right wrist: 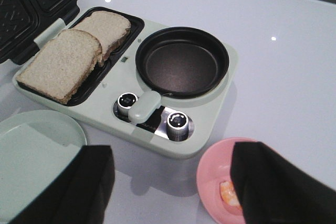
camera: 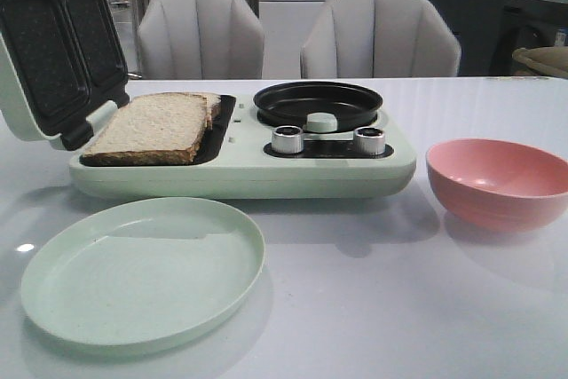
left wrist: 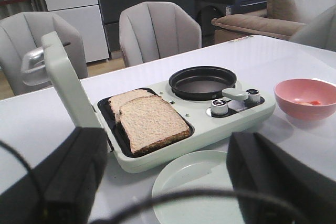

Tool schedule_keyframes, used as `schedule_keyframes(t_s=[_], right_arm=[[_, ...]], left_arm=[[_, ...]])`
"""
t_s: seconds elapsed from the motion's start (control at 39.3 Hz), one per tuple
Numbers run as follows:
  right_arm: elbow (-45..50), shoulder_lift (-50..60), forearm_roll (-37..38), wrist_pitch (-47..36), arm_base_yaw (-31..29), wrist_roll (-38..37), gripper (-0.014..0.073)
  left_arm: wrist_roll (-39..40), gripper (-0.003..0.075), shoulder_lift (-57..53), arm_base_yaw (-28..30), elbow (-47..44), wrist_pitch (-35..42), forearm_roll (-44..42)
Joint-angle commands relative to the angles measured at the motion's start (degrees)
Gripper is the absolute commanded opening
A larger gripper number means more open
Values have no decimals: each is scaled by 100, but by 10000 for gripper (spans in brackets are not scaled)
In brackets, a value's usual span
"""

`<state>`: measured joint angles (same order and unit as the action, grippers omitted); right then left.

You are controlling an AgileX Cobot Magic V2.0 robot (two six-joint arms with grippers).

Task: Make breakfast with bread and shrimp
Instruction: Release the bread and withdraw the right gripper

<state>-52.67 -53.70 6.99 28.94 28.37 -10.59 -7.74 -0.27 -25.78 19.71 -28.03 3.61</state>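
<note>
While the white table (camera: 373, 308) is carrying everything in view, the pale green breakfast maker (camera: 240, 166) is sitting at its middle with its lid (camera: 53, 51) standing open at the left end. Two slices of bread (camera: 155, 126) are lying overlapped on the dark grill plate under that lid, and a black round pan (camera: 318, 104) is sitting on the right half, behind two silver knobs (camera: 287, 139). A pale green plate (camera: 142, 272) is resting just in front of the machine, and a pink bowl (camera: 497, 182) is standing to its right, apart from it.

From the right wrist camera, the right claw (right wrist: 168, 182) is hanging with its fingers spread wide and gripping nothing; the plate is lying under one finger and the pink bowl under the other. A piece of shrimp (right wrist: 227, 191) is lying inside that bowl, just beside the finger above the bowl and partly hidden by it.

From the left wrist camera, the left claw (left wrist: 163, 182) is also hanging open and empty, over the plate, with the bread lying beyond its fingers.
</note>
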Motion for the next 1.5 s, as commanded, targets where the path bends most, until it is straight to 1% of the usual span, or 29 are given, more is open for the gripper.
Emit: schedule_keyframes(t_s=[0.0, 0.13, 0.36, 0.48, 0.64, 0.74, 0.92, 1.37, 1.48], right_arm=[[495, 692, 67, -719, -39, -27, 561], [1266, 1587, 67, -1027, -39, -27, 561], [2522, 3449, 14, -1857, -33, -27, 561], [3027, 4442, -2, -1793, -33, -27, 561], [3558, 5184, -2, -1752, -33, -27, 561], [3811, 5360, -2, -1762, -33, -27, 561], [4024, 5360, -2, -1733, -33, -27, 561], [4041, 5360, -2, -1707, -33, -27, 561], [4041, 5360, -2, -1734, -33, -27, 561]], left_arm=[[0, 532, 27, 11, 149, 512, 61], [0, 532, 27, 11, 149, 512, 61], [0, 532, 27, 11, 149, 517, 61], [0, 532, 27, 11, 149, 517, 61], [0, 533, 27, 11, 149, 517, 61], [0, 532, 27, 11, 149, 517, 61], [0, 532, 31, 11, 82, 517, 71], [0, 532, 31, 11, -59, 528, 215], [0, 532, 31, 11, -37, 772, 215]])
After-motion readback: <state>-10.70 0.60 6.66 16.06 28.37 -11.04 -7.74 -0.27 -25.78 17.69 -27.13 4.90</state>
